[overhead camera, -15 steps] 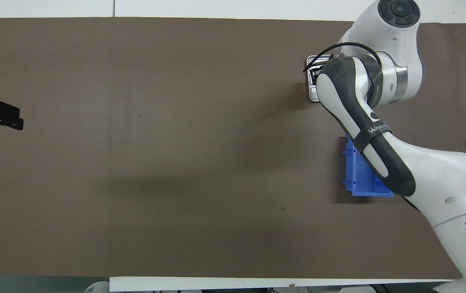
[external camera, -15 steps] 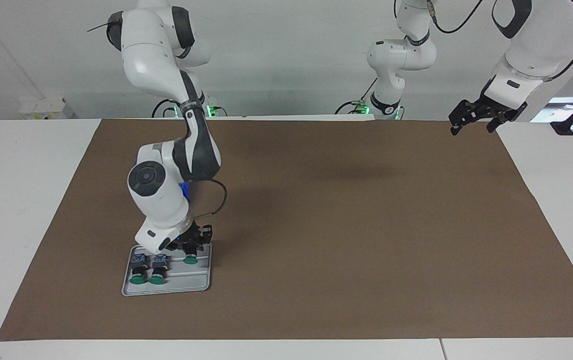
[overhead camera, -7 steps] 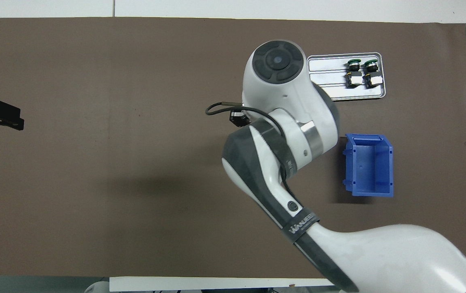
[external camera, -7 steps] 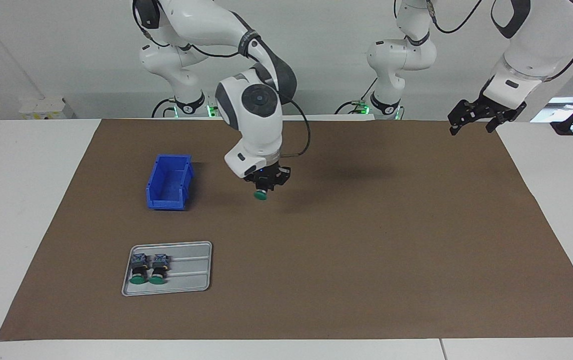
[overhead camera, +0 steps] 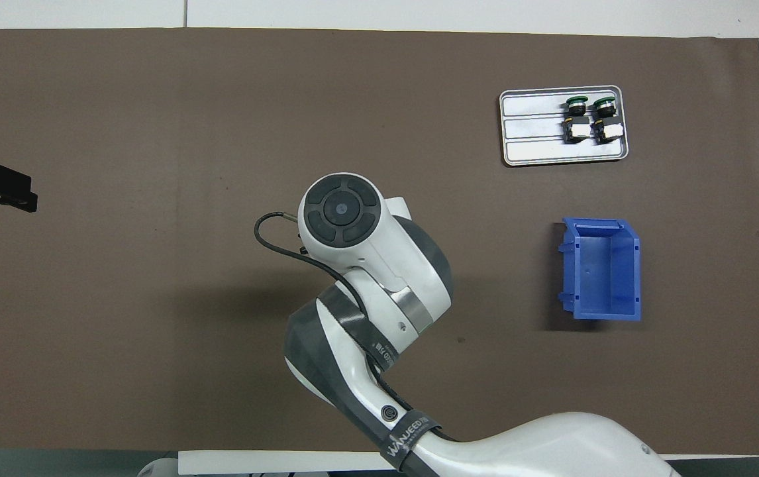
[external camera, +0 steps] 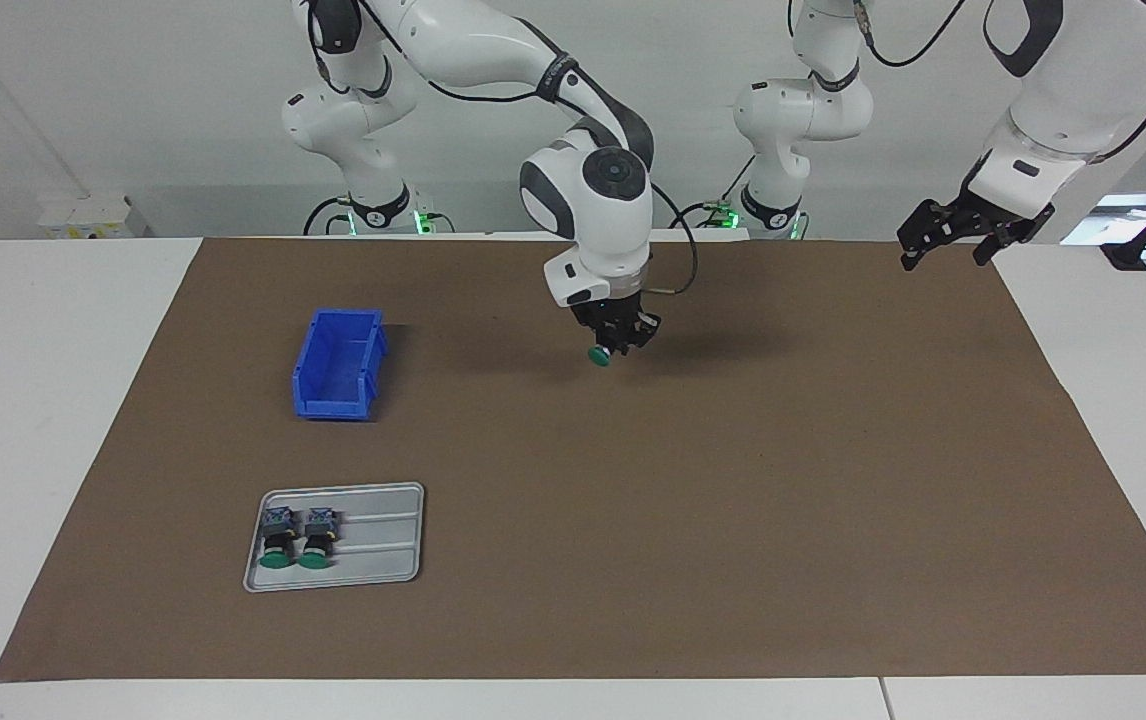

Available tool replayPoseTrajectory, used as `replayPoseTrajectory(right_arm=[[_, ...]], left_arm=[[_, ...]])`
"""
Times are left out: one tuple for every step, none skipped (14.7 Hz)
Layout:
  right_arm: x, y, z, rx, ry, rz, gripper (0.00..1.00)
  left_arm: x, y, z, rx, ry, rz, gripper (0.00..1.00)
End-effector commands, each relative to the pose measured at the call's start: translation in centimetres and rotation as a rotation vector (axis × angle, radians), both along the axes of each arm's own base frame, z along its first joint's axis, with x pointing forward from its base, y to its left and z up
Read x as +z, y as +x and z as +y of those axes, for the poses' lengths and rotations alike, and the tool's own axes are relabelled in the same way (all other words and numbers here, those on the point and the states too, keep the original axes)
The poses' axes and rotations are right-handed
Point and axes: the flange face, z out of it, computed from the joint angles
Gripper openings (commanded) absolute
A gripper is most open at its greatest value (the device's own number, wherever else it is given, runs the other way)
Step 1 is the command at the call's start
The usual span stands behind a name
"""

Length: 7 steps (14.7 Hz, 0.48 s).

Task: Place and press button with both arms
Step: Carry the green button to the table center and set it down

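Over the mat's (external camera: 633,480) middle, the button (external camera: 600,355) is held sideways in the closed right end effector (external camera: 616,340) — it should be lowered upright, gently; the left end effector (external camera: 948,232) waits open.

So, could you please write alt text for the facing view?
The right gripper holds a green-capped button above the brown mat. Two more buttons lie in a grey tray, near a blue bin; the left gripper waits, open.

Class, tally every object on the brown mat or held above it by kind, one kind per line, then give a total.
Green-capped buttons: 3, two on the tray, one in the right gripper
Grey tray: 1
Blue bin: 1
Total: 5
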Motion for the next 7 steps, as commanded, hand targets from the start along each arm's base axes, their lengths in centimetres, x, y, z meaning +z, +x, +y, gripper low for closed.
replayPoseTrajectory(right_arm=[[-1.5,-0.1,0.5,-0.225,0.0,0.019,0.07],[-1.6,0.1,0.5,-0.325,0.003,0.019,0.09],[-1.6,0.4,0.3,-0.452,0.006,0.023,0.14],[-1.7,0.7,0.1,-0.557,0.011,0.025,0.18],[-1.8,0.8,0.1,-0.643,0.014,0.028,0.21],[-2.5,1.0,0.1,-0.735,0.004,0.04,0.25],[-4.2,1.1,0.3,-0.798,-0.012,0.05,0.28]], left_arm=[[0.1,-0.7,0.5,-0.006,0.012,-0.008,1.0],[0.1,-0.8,0.6,-0.002,0.013,-0.007,1.0],[0.1,-0.8,0.6,0.003,0.013,-0.007,1.0],[0.1,-0.7,0.6,0.006,0.013,-0.009,1.0],[0.1,-0.8,0.6,0.006,0.013,-0.007,1.0],[0.0,-0.8,0.6,0.008,0.014,-0.006,1.0],[0.0,-0.8,0.6,0.006,0.013,-0.004,1.0]])
